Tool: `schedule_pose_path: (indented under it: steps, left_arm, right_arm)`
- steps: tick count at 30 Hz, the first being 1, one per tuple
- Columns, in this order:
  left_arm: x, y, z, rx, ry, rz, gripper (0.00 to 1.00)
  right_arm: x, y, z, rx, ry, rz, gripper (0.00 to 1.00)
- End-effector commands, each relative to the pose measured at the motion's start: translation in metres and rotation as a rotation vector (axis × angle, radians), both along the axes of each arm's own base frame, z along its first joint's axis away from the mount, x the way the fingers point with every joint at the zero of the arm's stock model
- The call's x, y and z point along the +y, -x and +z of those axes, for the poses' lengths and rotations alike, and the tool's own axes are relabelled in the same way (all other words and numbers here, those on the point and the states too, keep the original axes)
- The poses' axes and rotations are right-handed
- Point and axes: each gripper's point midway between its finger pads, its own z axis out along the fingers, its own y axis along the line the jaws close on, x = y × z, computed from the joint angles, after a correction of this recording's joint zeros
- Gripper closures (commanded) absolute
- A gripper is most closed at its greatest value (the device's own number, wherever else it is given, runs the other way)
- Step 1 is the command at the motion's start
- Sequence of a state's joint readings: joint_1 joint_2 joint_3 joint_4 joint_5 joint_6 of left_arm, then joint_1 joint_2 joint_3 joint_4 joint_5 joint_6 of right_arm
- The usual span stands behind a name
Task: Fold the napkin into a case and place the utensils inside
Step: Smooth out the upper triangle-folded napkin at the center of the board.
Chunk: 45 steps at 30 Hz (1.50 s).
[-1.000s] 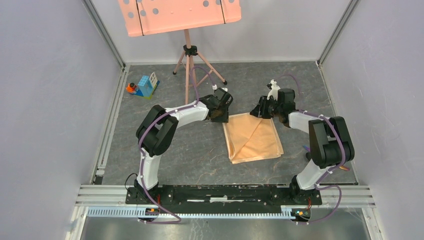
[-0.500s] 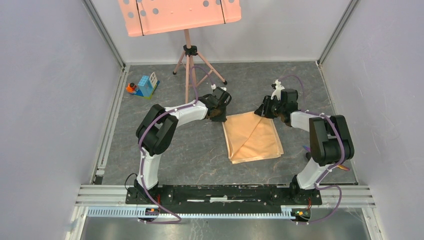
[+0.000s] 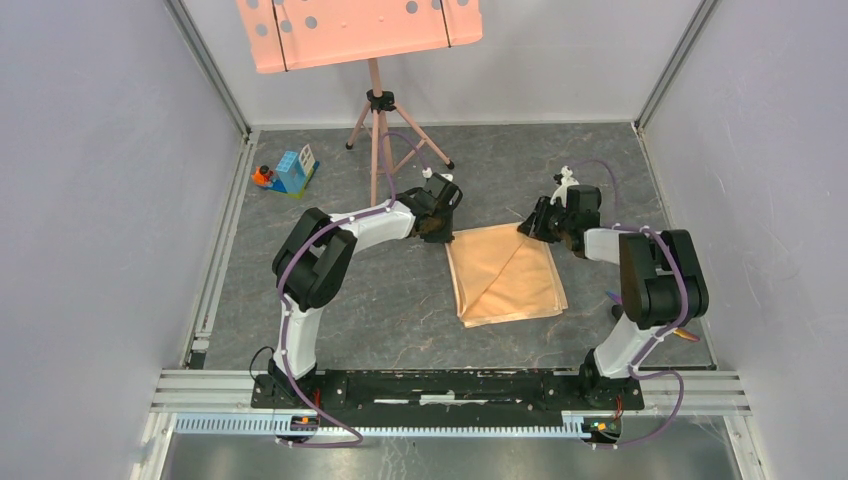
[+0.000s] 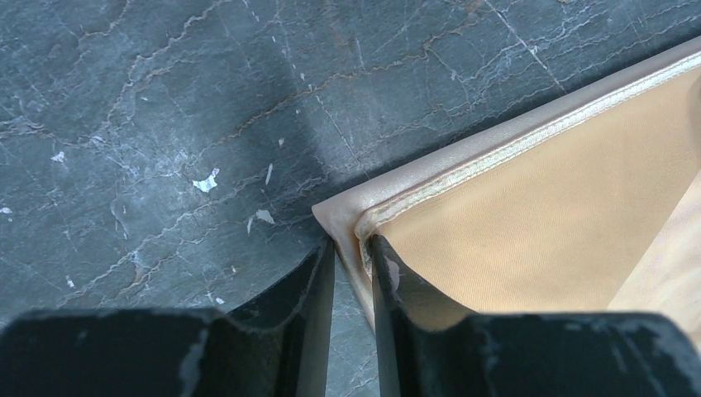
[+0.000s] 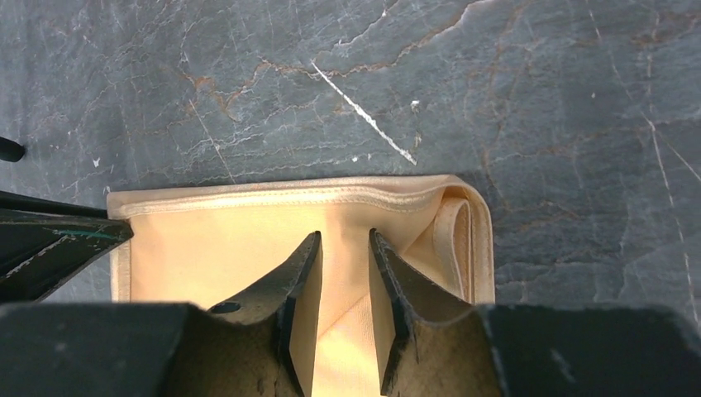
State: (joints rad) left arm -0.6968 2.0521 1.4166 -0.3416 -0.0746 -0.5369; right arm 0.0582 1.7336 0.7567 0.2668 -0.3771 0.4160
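The napkin (image 3: 505, 285), shiny peach-orange cloth, lies folded flat into a rough rectangle with a diagonal crease on the dark stone floor. My left gripper (image 3: 437, 228) sits at its far left corner. In the left wrist view the hemmed corner of the napkin (image 4: 537, 215) lies flat at the narrow fingers of the left gripper (image 4: 351, 244). My right gripper (image 3: 535, 225) hovers at the far right corner. In the right wrist view the right gripper (image 5: 343, 236) is open, a small gap over flat napkin (image 5: 231, 240) beside its layered edge. The utensils are hidden or out of view.
A salmon-pink perforated music-stand tray (image 3: 358, 30) stands on a tripod (image 3: 378, 130) at the back. A small toy block set (image 3: 290, 172) lies at the back left. Grey walls close in both sides. A metal rail (image 3: 450, 385) crosses the front.
The right gripper has shifted right and down to the napkin's far right corner, its jaws narrowing. The left gripper's jaws have narrowed at the far left corner.
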Motion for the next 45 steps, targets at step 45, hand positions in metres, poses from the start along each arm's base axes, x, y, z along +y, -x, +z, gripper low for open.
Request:
schedule_pose_path:
  steps: [45]
  left_arm:
    - [-0.024,0.057,0.093,0.029,0.379,-0.133,0.49]
  right_arm:
    - [0.136,0.161,0.08,-0.092,-0.354,0.491,0.61]
